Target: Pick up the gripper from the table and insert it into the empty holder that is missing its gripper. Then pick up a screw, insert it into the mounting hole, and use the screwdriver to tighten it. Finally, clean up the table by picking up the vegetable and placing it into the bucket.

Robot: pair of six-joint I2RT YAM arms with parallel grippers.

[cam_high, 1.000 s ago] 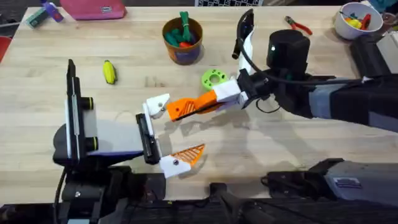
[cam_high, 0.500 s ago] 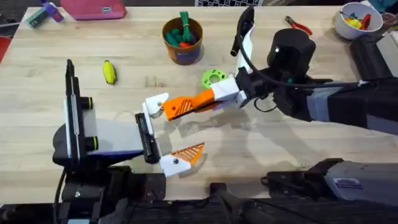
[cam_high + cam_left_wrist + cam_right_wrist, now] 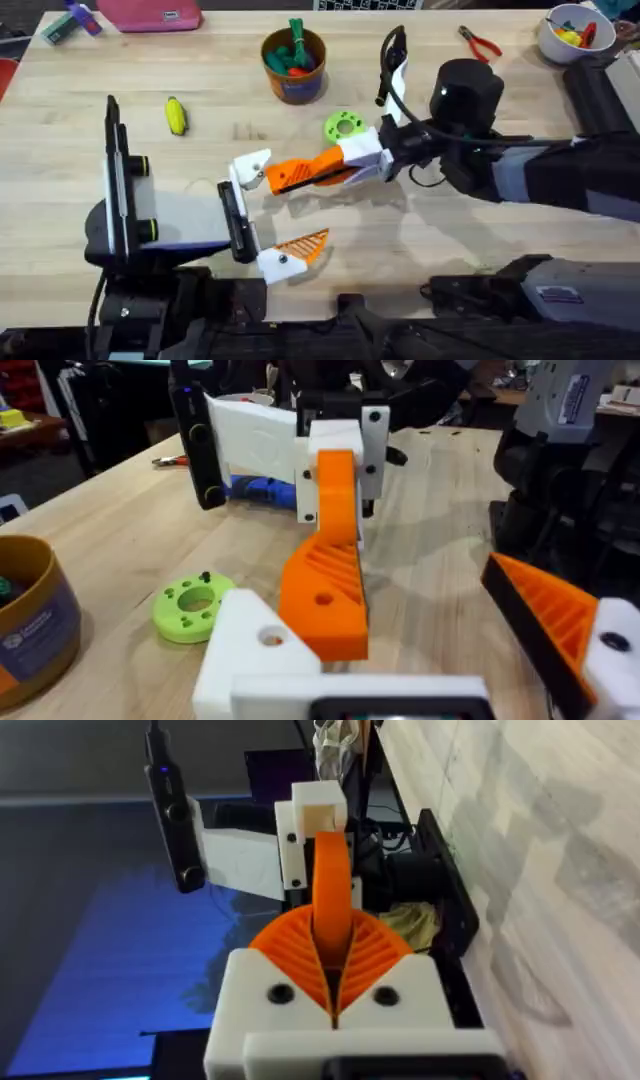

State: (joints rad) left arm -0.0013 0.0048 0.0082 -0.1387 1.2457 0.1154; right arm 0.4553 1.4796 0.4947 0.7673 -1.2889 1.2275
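1. Clamping the gripper (image 3: pixel 300 172) between its ribbed orange pads (image 3: pixel 372 952), the right arm's fingers (image 3: pixel 340 166) are closed on the small wedge and are pressing its tip against the empty holder (image 3: pixel 252 166).
2. Spreading wide and holding nothing, the left arm's fingers (image 3: pixel 268 212) are offering that bare white block at their 12 o'clock side, while the finger at 6 o'clock is already wearing its orange tip (image 3: pixel 303 244).
3. Seating is looking close but unfinished; whether the wedge is fully home, I cannot tell.
4. Waiting on the surface (image 3: pixel 80 100), the vegetable (image 3: pixel 176 115) is lying at 10 o'clock from the fingers, well apart from the bucket (image 3: pixel 294 64) at 12 o'clock.
5. Resting behind the right arm in the left wrist view, the screwdriver (image 3: pixel 262 489) is lying untouched, so screw, tightening and cleanup are all remaining.
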